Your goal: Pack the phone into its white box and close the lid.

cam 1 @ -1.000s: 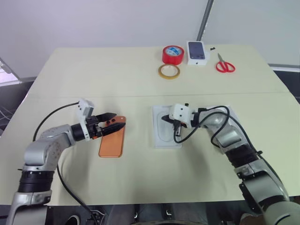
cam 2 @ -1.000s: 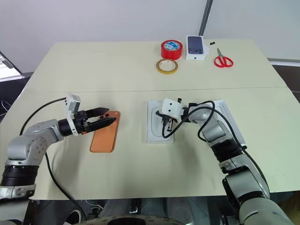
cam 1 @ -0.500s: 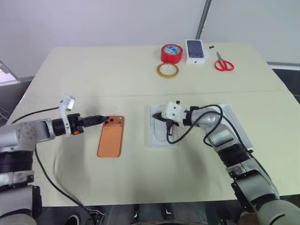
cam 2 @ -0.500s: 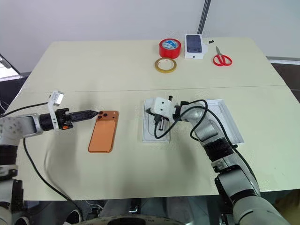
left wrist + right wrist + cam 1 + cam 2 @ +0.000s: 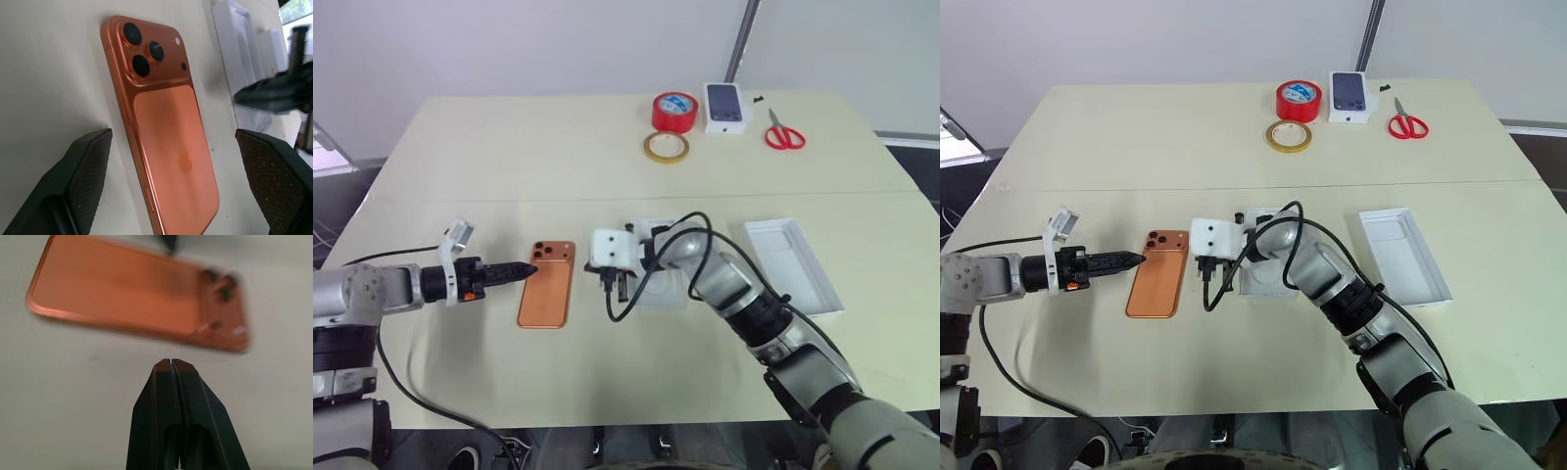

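1. you are looking down on a cream table (image 5: 509,157) from the robot's head, with both arms reaching in from the near edge.
2. the copper-orange phone (image 5: 546,284) lies flat on the table, back up, its camera lenses at the far corner nearest the left arm. nothing is holding it.
3. your left gripper (image 5: 523,267) comes in from the left and points its tip at the phone's camera corner. in the left wrist view its 2 fingers (image 5: 83,176) stand wide apart, with the phone between them but touching neither.
4. your right gripper (image 5: 613,286) reaches across from the right and sits just beside the phone's right long edge. in the right wrist view its 2 black fingers (image 5: 161,416) are pressed together with nothing between them, tips pointing at the phone's edge and close to it.
5. there are 2 white box parts on the table. 1 white box tray (image 5: 656,279) lies just right of the right gripper, partly covered by the right arm. the other white box half (image 5: 793,264), with low walls, lies further right, well apart from the phone. you cannot tell which is the lid.
6. along the far edge sit a red tape roll (image 5: 674,112), a thin yellow tape ring (image 5: 665,148) just in front of it, a small white box with a dark phone picture (image 5: 725,108), and red-handled scissors (image 5: 784,135).
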